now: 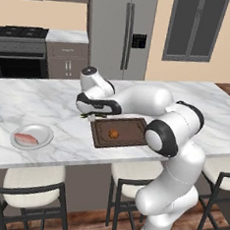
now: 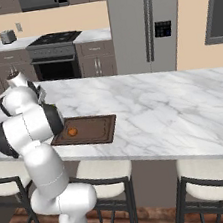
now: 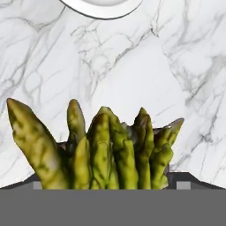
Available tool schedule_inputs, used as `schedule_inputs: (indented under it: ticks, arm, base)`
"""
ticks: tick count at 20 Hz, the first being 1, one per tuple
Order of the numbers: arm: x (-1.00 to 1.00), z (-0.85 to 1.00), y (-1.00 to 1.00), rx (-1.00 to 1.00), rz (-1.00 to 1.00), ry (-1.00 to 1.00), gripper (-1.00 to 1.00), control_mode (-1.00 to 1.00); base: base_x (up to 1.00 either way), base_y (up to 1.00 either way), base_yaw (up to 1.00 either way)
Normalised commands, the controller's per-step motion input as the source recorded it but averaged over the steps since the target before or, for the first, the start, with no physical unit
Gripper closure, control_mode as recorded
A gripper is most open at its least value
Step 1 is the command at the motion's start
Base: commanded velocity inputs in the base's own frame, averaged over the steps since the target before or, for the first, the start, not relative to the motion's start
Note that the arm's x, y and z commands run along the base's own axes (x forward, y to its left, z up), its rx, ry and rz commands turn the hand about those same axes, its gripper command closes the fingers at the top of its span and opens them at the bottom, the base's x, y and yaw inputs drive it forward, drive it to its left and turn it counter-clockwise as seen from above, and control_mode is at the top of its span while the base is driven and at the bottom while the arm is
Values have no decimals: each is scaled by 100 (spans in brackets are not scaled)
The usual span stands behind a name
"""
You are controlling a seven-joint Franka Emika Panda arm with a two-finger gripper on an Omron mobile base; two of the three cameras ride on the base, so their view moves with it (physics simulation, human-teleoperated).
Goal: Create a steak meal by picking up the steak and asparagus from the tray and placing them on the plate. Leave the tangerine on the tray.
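Steak (image 1: 25, 139) lies on the plate (image 1: 44, 131), well to the left on the island counter (image 1: 197, 102). Right of the plate sits the tray (image 1: 130, 135) near the counter's front edge, the tangerine (image 1: 114, 134) on it. The gripper (image 1: 91, 117) hangs just off the tray's left rear corner with the asparagus (image 3: 106, 152) between its fingers, tips toward the plate. Stools (image 1: 32, 181) stand below the front edge; fridge (image 1: 119, 31) and stove (image 1: 22, 47) behind.

asparagus (image 3: 103, 150): bases cut off at bottom | plate (image 3: 102, 9): cropped by top edge
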Motion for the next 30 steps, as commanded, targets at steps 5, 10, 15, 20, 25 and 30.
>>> schedule_inputs:
  ticks: [5,10,15,20,25,30]
  arm:
    - [-17,0,51,16,2,0,100,-100]
    - [-12,-3,56,15,6,0,100,-100]
    - [0,-24,67,8,6,0,100,-100]
    - [0,-19,71,3,6,0,100,-100]
    - [3,0,71,0,1,1,100,-100]
    - [10,-8,55,0,0,5,100,-100]
  base:
    - [0,0,0]
    - [0,0,0]
    - [0,0,0]
    - [0,0,0]
    - [0,0,0]
    - [0,0,0]
